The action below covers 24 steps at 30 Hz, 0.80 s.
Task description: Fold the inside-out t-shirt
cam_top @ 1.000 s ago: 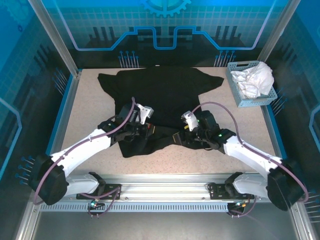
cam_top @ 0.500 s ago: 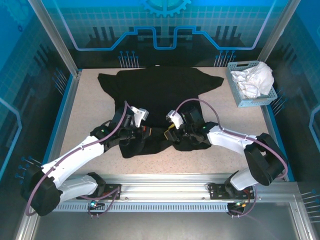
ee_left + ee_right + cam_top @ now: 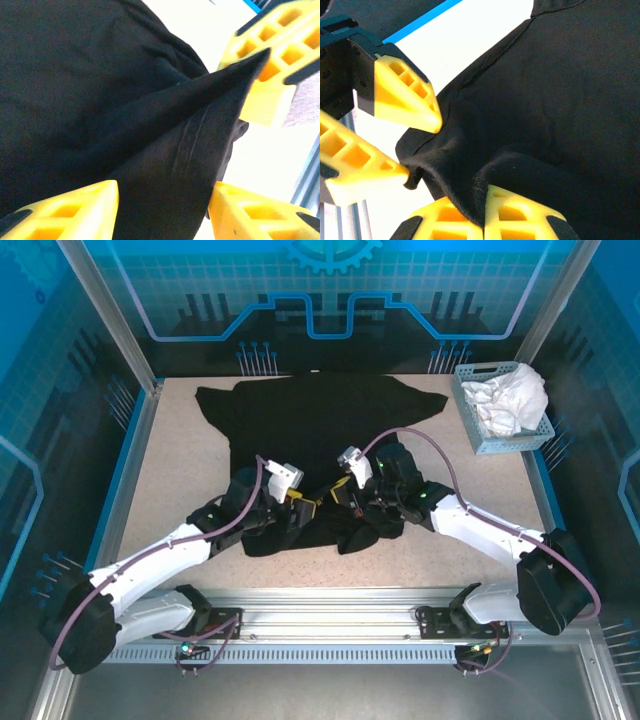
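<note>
Nearest, at 6 o'clock in the top view, a bare strip of table (image 3: 300,570) lies between the two arm bases and the cloth. Just beyond it the two grippers meet near the table's middle, almost touching. The left gripper (image 3: 300,503) has its fingers (image 3: 75,212) half open around a thick fold of the inside-out t-shirt (image 3: 320,420), and the cloth presses against both. The right gripper (image 3: 337,493) is pinched closed on a point of the same hem; its fingers (image 3: 520,217) meet with cloth caught between them.

The hem is bunched and lifted at the grippers. From there the one black t-shirt spreads flat toward 12 o'clock, with its sleeves reaching to 10 and 2 and its far edge close to the back rim. Open tabletop runs along 9 o'clock, and a wider band along 3.

At 2 o'clock, just clear of the sleeve, one blue basket (image 3: 500,447) sits against the right rim and holds one crumpled white garment (image 3: 512,395).

Count: two arms, two grippers, four yellow fingers.
</note>
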Tool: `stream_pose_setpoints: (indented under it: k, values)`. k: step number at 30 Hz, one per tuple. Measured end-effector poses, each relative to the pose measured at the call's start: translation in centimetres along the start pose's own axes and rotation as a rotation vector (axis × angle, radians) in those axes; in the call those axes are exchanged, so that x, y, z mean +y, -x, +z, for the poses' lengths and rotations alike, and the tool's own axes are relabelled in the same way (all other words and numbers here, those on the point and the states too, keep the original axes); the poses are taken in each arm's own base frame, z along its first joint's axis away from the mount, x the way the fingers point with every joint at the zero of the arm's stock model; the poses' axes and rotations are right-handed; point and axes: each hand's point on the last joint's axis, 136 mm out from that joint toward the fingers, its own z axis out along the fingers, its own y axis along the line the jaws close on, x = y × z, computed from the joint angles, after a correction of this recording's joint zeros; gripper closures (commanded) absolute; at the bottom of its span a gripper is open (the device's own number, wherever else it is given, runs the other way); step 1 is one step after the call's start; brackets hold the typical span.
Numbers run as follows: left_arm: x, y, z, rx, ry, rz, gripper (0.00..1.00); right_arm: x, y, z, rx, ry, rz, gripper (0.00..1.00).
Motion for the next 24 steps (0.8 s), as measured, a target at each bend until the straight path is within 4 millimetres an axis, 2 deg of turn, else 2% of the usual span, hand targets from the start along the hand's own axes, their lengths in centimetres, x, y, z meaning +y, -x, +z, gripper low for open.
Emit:
stream_pose_setpoints:
  k: [5, 9, 12, 15, 16, 17, 21, 22, 24]
  values:
    - [0.2, -0.4, 1.8, 0.027, -0.006, 0.059, 0.39, 0.1, 0.4, -0.4, -0.014, 0.016, 0.038, 1.00]
    - [0.6, -0.5, 3.2, 0.050, -0.001, 0.083, 0.45, 0.3, 1.0, -0.9, -0.036, 0.026, 0.054, 1.00]
    - [0.6, 0.4, 4.3, 0.047, -0.004, 0.097, 0.57, 0.6, 1.4, -1.3, -0.049, 0.035, 0.061, 1.00]
    - [0.3, 1.6, 5.3, 0.035, -0.025, 0.095, 0.84, 0.5, 1.2, -1.4, -0.050, 0.034, 0.076, 0.97]
    - [0.1, 2.0, 5.6, 0.031, -0.033, 0.096, 0.98, 0.3, 0.9, -1.5, -0.047, 0.023, 0.091, 0.84]
    - [0.0, 2.3, 5.8, 0.029, -0.038, 0.088, 1.00, -0.1, 0.8, -1.7, -0.043, -0.002, 0.108, 0.68]
    - [0.0, 3.1, 5.8, 0.020, -0.040, 0.052, 1.00, -2.6, 0.1, -3.1, -0.044, -0.191, 0.167, 0.20]
    - [0.0, 3.3, 5.7, 0.021, -0.042, 0.037, 1.00, -2.8, -0.3, -3.5, -0.058, -0.233, 0.150, 0.17]
    - [0.4, 3.6, 5.4, 0.022, -0.039, 0.001, 1.00, -1.4, -1.5, -3.9, -0.069, -0.257, 0.083, 0.17]
